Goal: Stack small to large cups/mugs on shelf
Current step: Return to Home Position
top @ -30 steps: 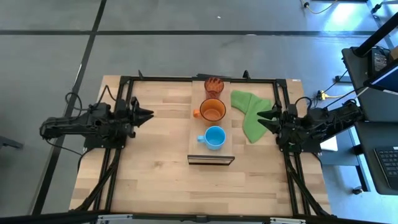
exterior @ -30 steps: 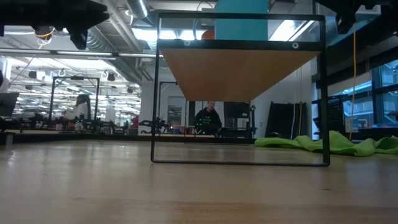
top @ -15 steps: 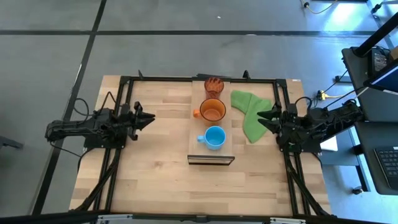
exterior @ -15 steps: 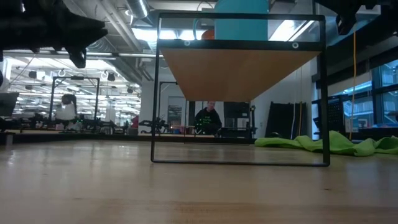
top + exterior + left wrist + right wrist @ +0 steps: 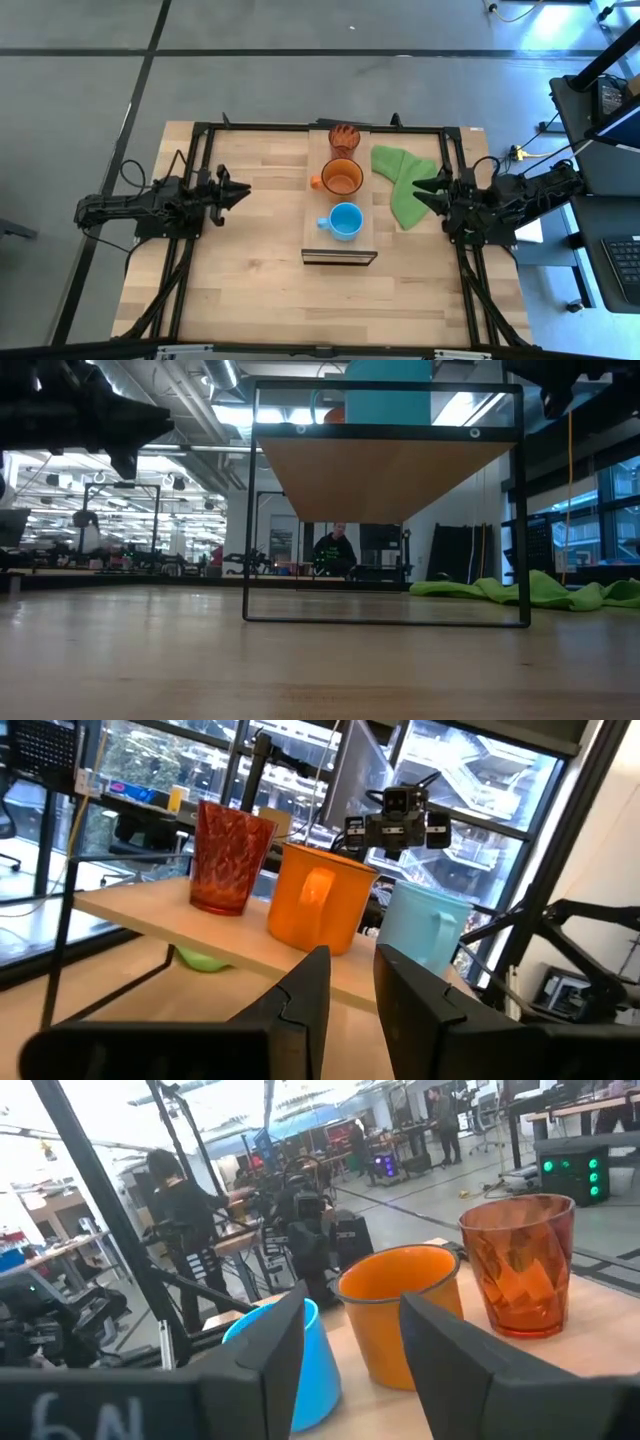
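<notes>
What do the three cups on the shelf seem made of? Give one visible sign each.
Ribbed cup: clear reddish plastic or glass; background shows through.
Orange mug: probably translucent plastic; light glows through its wall.
Blue mug: opaque, matte; plastic or ceramic.

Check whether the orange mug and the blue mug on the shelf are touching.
Apart. The high view shows a strip of bare shelf between the orange mug and the blue mug; their rims do not meet.
</notes>
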